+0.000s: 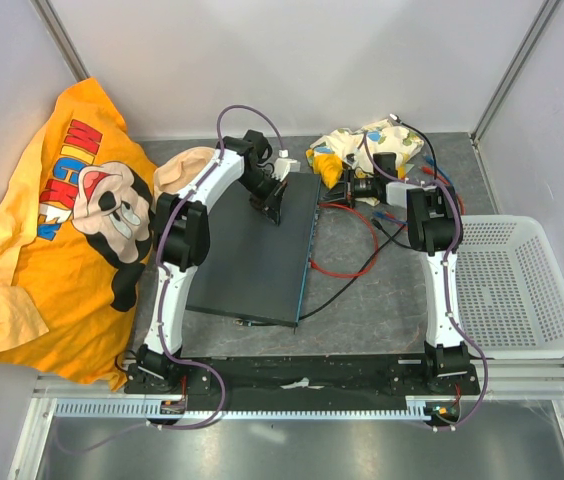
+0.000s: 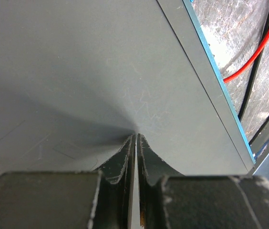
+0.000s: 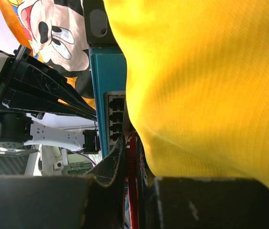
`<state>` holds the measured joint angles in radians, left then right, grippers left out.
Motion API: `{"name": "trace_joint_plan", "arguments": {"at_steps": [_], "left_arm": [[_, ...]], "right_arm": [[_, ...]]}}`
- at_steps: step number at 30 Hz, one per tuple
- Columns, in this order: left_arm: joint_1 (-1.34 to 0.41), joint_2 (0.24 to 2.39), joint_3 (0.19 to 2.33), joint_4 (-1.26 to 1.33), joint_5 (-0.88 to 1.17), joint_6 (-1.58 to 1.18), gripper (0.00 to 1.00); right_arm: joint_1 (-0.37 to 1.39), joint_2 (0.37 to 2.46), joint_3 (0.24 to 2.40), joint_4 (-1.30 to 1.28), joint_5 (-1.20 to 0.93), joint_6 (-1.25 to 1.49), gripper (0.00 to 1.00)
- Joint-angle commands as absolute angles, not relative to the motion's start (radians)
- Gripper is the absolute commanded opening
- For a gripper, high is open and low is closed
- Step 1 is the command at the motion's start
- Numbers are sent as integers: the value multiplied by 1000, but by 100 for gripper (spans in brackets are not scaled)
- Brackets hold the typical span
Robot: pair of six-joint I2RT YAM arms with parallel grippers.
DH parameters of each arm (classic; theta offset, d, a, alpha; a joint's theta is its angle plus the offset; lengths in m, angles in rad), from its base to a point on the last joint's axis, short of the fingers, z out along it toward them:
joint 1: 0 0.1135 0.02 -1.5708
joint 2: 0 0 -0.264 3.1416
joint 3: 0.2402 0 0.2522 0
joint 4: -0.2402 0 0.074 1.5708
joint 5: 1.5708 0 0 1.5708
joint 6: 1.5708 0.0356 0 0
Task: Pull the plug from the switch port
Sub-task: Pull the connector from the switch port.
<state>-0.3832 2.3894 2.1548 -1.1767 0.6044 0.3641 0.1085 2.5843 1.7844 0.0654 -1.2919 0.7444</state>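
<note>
At the right gripper (image 3: 128,164), seen through its wrist camera, the jaws are drawn close together with a red plug (image 3: 131,148) clamped between them. The plug sits against the thin teal face of the switch (image 3: 107,71), just below a stack of small sockets (image 3: 117,114). A yellow cloth (image 3: 206,95) fills the right side of that frame and covers most of the far finger.

The left gripper (image 2: 136,137) has its jaws all but closed, with only a hairline slit between them and nothing held. Both tips rest on the flat top of the switch, near its upper end in the overhead view.

Legible writing: one item only. The orange shirt (image 1: 62,230) at the left of the overhead frame carries "MICKEY" in block letters, turned sideways, beside a cartoon mouse face.

Count: two arms, two grippers, one switch, several cables in red, black and blue, one white mesh basket (image 1: 522,290), one orange shirt, one yellow cloth.

The switch is a large, flat, dark grey metal box with a plain matt top showing faint scuffs. It lies at the centre of the grey table (image 1: 382,310), slightly skewed. Its teal long edge faces the right of the frame, toward the cables, and the basket stands well apart at the right.
</note>
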Motion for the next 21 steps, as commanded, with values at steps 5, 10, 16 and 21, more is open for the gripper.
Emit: {"name": "trace_joint_plan", "arguments": {"at_steps": [5,10,16,21], "left_arm": [[-393,2404,2123,-1164,569,399,12],[-393,2401,2125,-1166,568,405,12],[-393,2414,2148,-1164,561,410,12],[-396,2428,2164,-1169,575,397,12]], "right_arm": [[100,2692,1773,52,-1318,624,0],[86,2680,1749,54,-1327,627,0],[12,2625,1632,32,-1321,594,0],[6,2617,1620,-33,-1315,537,0]]}}
